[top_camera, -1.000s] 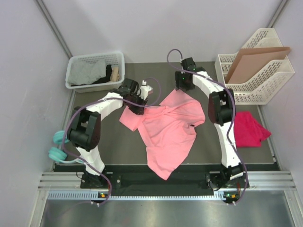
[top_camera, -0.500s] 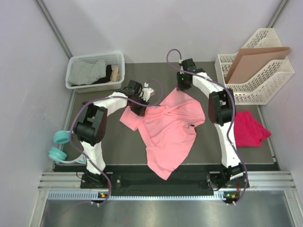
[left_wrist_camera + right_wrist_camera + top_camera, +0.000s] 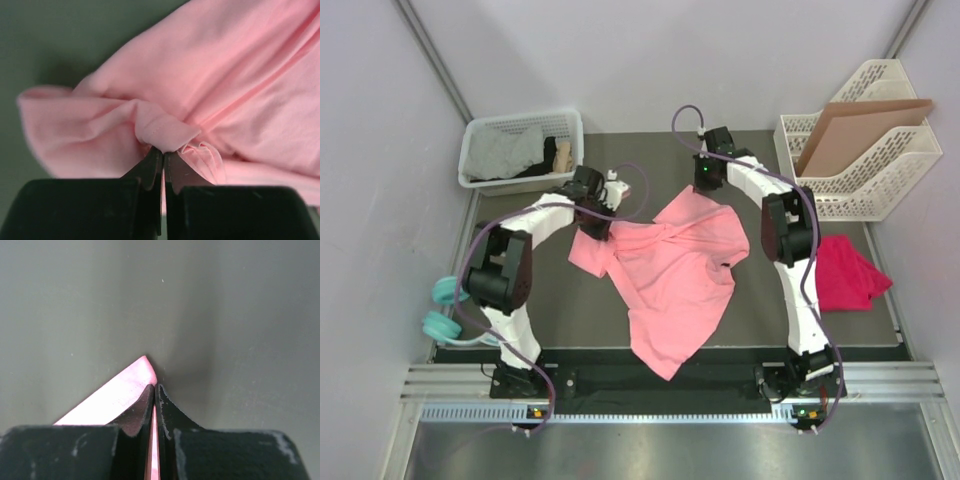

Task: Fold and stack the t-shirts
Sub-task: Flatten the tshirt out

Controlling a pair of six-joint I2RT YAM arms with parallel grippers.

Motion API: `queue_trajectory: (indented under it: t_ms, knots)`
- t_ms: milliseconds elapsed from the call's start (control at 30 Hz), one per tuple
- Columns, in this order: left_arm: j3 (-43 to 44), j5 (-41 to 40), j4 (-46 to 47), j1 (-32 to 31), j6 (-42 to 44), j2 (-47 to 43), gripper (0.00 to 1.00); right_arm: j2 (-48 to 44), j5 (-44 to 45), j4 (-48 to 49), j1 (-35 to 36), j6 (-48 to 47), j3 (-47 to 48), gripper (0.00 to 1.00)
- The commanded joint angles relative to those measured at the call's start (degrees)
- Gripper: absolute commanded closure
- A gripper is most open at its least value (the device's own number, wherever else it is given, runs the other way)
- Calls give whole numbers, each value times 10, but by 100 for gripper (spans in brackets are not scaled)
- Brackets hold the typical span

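Observation:
A light salmon-pink t-shirt (image 3: 675, 265) lies crumpled across the middle of the dark mat. At its far left corner my left gripper (image 3: 603, 222) is shut on a bunched fold of the pink cloth (image 3: 167, 132). My right gripper (image 3: 705, 185) pinches the shirt's far top edge; the right wrist view shows a pink corner (image 3: 125, 387) clamped between the shut jaws. A darker magenta-red t-shirt (image 3: 845, 272) sits folded at the right side of the mat, apart from both grippers.
A white basket (image 3: 478, 140) with grey and dark cloth stands at the back left. A white file rack (image 3: 880, 180) holding a brown cardboard sheet (image 3: 855, 130) stands at the back right. Teal headphones (image 3: 445, 310) lie off the mat's left edge.
Both grippers have shut on the pink t-shirt. The left gripper has shifted a little to the left, pulling the shirt's corner with it.

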Motion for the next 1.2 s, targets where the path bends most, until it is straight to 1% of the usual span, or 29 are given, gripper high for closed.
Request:
queue_trajectory:
  t_ms: [0,67,100,233,300,367,400,433,467,500,533,567,600,633,667,700,767,867,933,1000,1100,1133,1167]
  knots:
    - [-24,-31,-86,53,56,-137,100,-20,24,-36,0,-5,-20,100]
    - [-38,-44,-111,73,92,-181,100,-27,27,-36,-2,-5,-20,100]
    - [-51,-53,-129,94,105,-224,100,-30,29,-35,-3,-5,-21,100]
    - [-95,-99,-159,141,176,-320,100,-39,36,-32,-4,-4,-31,100]
    - [-130,-132,-157,169,219,-367,100,-44,40,-29,-3,-3,-39,100]
    - [-168,-164,-147,185,266,-389,100,-49,40,-27,-4,-2,-44,100]
    - [-179,-187,-140,213,281,-403,99,-51,40,-25,-4,-3,-48,100]
    - [-191,-193,-119,226,304,-406,94,-51,40,-25,-4,-3,-50,100]
    - [-203,-195,-109,238,310,-408,74,-52,41,-25,-3,-4,-50,100]
    - [-204,-187,-102,256,314,-405,61,-52,40,-23,-4,-3,-52,100]
    - [-202,-180,-97,261,311,-399,45,-52,40,-22,-4,-2,-53,100]
    - [-192,-173,-95,260,305,-391,36,-52,39,-21,-4,-3,-53,100]
    - [-181,-162,-93,260,296,-371,24,-52,38,-21,-3,-2,-53,100]
    - [-168,-140,-94,260,270,-357,21,-51,37,-22,-3,-2,-53,100]
    - [-137,-115,-98,260,256,-343,18,-50,38,-22,-4,-2,-53,100]
    - [-118,-100,-112,260,242,-310,15,-51,37,-22,-4,-2,-54,100]
    - [-69,-68,-133,260,210,-276,16,-54,41,-22,-4,-3,-55,100]
    - [-50,-48,-138,260,188,-219,20,-65,39,-13,-6,-2,-75,100]
    - [-65,-52,-113,260,180,-204,23,-71,34,-4,-6,2,-79,100]
    - [-79,-75,-87,260,174,-187,25,-73,30,0,-8,3,-81,100]
    - [-106,-77,-83,261,171,-167,35,-82,29,4,-8,10,-83,100]
    - [-121,-77,-84,261,171,-161,41,-88,29,5,-7,11,-84,100]
    - [-127,-81,-84,260,173,-160,42,-92,29,8,-7,12,-86,100]
